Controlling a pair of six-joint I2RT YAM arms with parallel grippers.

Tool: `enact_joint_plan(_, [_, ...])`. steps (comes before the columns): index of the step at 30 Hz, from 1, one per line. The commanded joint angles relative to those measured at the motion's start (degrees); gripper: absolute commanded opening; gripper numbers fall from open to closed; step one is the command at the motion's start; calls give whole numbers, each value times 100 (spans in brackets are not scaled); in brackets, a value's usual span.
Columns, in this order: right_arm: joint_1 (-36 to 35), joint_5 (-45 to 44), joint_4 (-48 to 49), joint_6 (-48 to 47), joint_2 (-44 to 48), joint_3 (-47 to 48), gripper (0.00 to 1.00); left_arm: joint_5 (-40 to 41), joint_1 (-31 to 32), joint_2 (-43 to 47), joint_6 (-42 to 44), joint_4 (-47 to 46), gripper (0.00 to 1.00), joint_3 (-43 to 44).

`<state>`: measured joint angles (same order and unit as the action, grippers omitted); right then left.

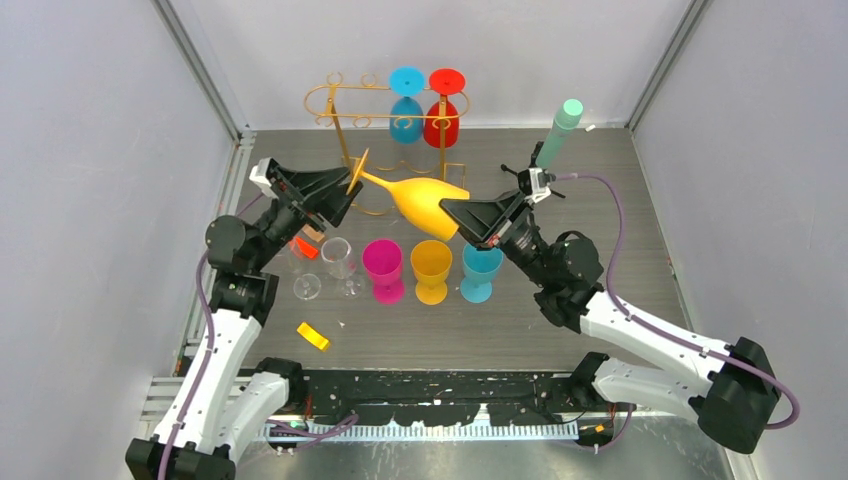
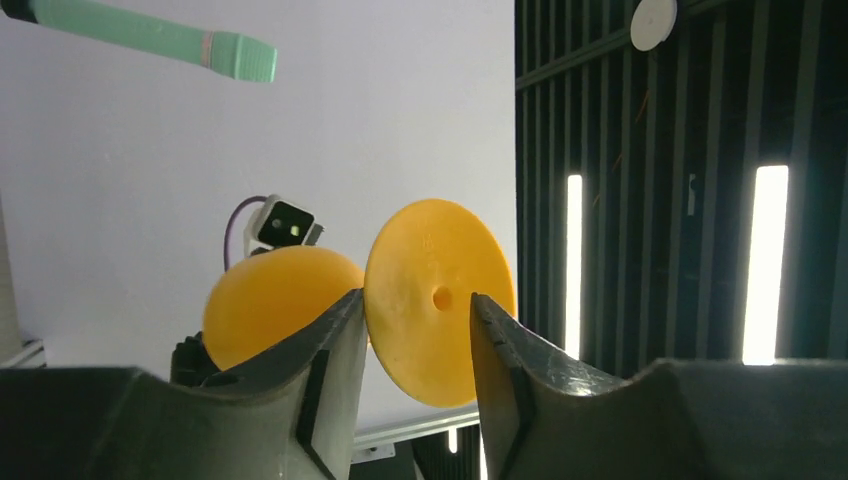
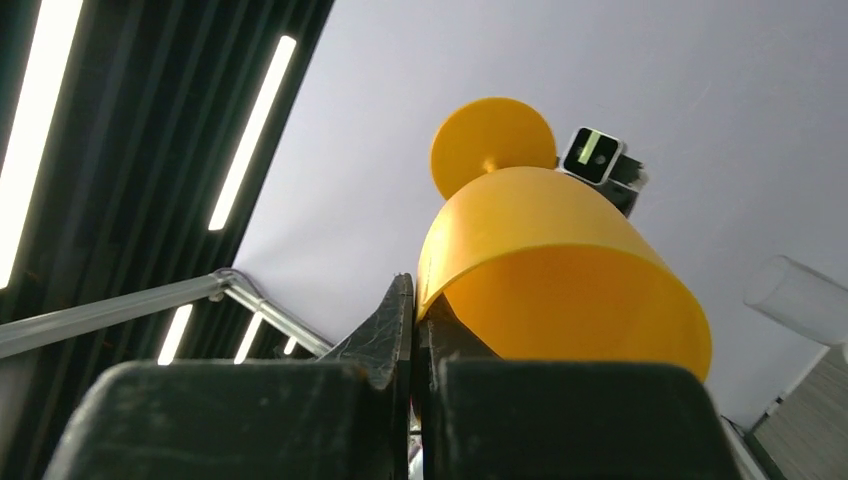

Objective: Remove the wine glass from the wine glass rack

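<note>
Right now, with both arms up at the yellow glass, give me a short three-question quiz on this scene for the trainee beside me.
1. True or false: the yellow wine glass hangs from the rack.
2. Which end effector is clamped on that glass's rim? A) left B) right C) both
3. How many glasses hang upside down from the rack?

Key:
1. False. It is held sideways in the air, off the rack.
2. B. The right end effector pinches the rim, and the left end effector is open at the foot.
3. Two: the blue glass and the red glass.
</note>
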<state>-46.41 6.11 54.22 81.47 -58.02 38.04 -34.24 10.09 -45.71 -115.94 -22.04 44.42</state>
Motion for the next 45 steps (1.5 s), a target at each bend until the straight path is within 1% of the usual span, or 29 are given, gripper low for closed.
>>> enact_joint_plan(1, [-17,-182,-775,-514,129,199,0,96,11,212,422,-362,54,75])
enact_joint_plan(3, [-19,-341,-1390,-913,269,371,0,79,13,287,671,-289,68,59])
enact_joint_plan(4, [-17,-401,-1913,-1054,343,553,0,71,11,321,806,-258,74,39])
enact_joint_plan(5, [-17,-530,-2169,-1380,370,651,0,52,11,360,919,-187,79,6])
enact_joint_plan(6, [-19,-658,-2710,-1551,418,860,0,37,11,402,1034,-80,83,-26])
enact_joint_plan(7, [-18,-878,-2954,-1853,461,1062,0,25,6,431,1167,-19,87,-63])
enact_joint_plan(8, [-17,-982,-3416,-1994,486,1147,0,9,3,459,1356,56,90,-98])
enact_joint_plan(10, [-17,-1285,-4013,-2369,564,1361,0,-59,6,488,1802,91,99,-149])
enact_joint_plan(11, [-17,-1524,-4212,-2585,605,1501,0,-117,-8,486,2097,193,99,-142])
enact_joint_plan(12, [-21,-1661,-4684,-2690,620,1591,0,-188,-17,488,2396,480,100,-107])
enact_joint_plan(13, [-19,-1963,-4939,-2887,630,1768,0,-248,-30,484,2697,670,100,-43])
enact_joint_plan(14, [-17,-2109,-5490,-2986,632,1865,0,-323,-33,478,3010,853,100,21])
enact_joint_plan(16, [-19,-2500,-5989,-3364,626,2067,0,-390,-33,467,3723,1454,100,263])
enact_joint_plan(18, [-17,-2615,-6237,-3666,632,2161,0,-385,-29,462,4646,2262,100,630])
enact_joint_plan(20, [-22,-2873,-6630,-3899,623,2314,0,-213,-32,490,5526,3302,100,1047])
enact_joint_plan(22, [-18,-3216,-7022,-4105,592,2480,0,84,-32,525,6219,4048,100,1392])
enact_joint_plan(26, [-22,-3886,-7791,-4417,446,2791,0,660,-33,594,7158,4990,100,1819])
enact_joint_plan(30, [-25,-4421,-8821,-4582,143,3247,0,1073,-32,506,7679,5515,100,2088])
enact_joint_plan(33, [-17,-4523,-9774,-4563,-24,3528,0,1362,-31,477,7913,5705,100,2180])
enact_joint_plan(35, [-17,-4583,-10201,-4501,-51,3649,0,1497,-33,435,8018,5750,100,2222])
enact_joint_plan(40, [-17,-4432,-10881,-4493,-111,3662,0,1552,-33,274,8094,5728,100,2340])
enact_joint_plan(41, [-17,-4245,-10983,-4601,-138,3642,0,1552,-33,257,8102,5710,100,2335])
enact_joint_plan(45, [176,-3710,-10969,-4748,-26,3368,0,1569,-33,155,8088,5564,100,2258])
